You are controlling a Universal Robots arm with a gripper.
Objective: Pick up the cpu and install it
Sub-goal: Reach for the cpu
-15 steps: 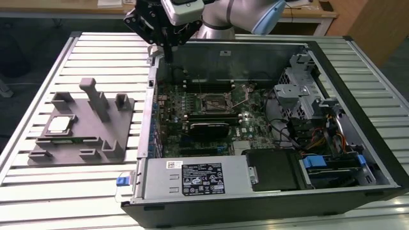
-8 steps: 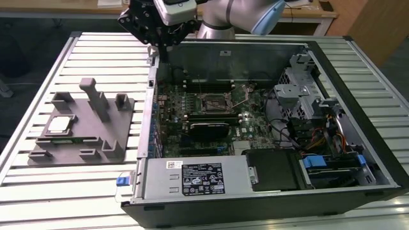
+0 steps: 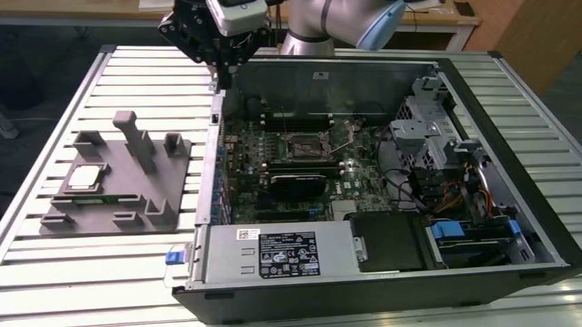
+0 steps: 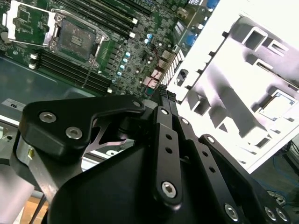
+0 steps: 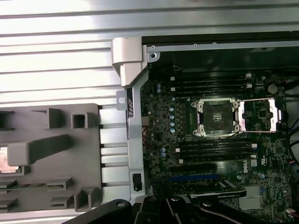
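Black gripper (image 3: 221, 76) hangs above the rear corner of the open black computer case (image 3: 364, 85), closed and holding nothing. The silver-grey square cpu (image 3: 84, 178) lies flat in the grey plastic fixture tray (image 3: 136, 208) on the table (image 3: 54, 272), well apart from the gripper, toward the exterior view's left and forward.

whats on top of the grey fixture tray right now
The cpu lies flat in a recess of the grey fixture tray, silver top up. Whatever is under the chip is covered.
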